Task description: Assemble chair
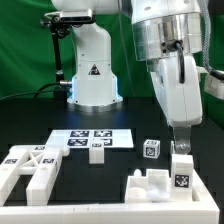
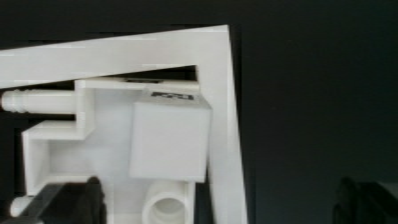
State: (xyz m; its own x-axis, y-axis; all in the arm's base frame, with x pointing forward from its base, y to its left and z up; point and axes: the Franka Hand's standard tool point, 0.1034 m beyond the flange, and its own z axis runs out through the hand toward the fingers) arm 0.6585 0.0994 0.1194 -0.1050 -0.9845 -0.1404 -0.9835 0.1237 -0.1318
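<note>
Exterior view first: the chair parts are spread over the front of the black table [image 1: 140, 120]. Toward that view's right sits a notched block [image 1: 148, 185]. A tagged bar [image 1: 182, 172] stands upright at its far right end, touching it. From where I stand I can't say whether the two are really joined.

The gripper [image 1: 180, 146] hangs straight above the bar, with its dark tips just at the bar's top. In the wrist view the gripper [image 2: 205, 205] looks down on the white pieces. Its dark, blurred fingers [image 2: 45, 200] sit out at either edge, so the jaws stand wide apart. One finger is clearly off the white part, with black table showing in the gap. The other is too smeared to tell if it brushes the piece. Nothing is clamped.

A small cube [image 1: 150, 149] with a tag on its face rests just beside the block, on the table between it and the marker board [image 1: 90, 137]. A small block [image 1: 97, 152] sits at the board's front edge. Over on the exterior view's left lies a cross-braced slab [image 1: 35, 168], well apart from the arm.

The robot base [image 1: 92, 75] stands behind the board, with a green curtain [image 1: 25, 50] beyond it.
</note>
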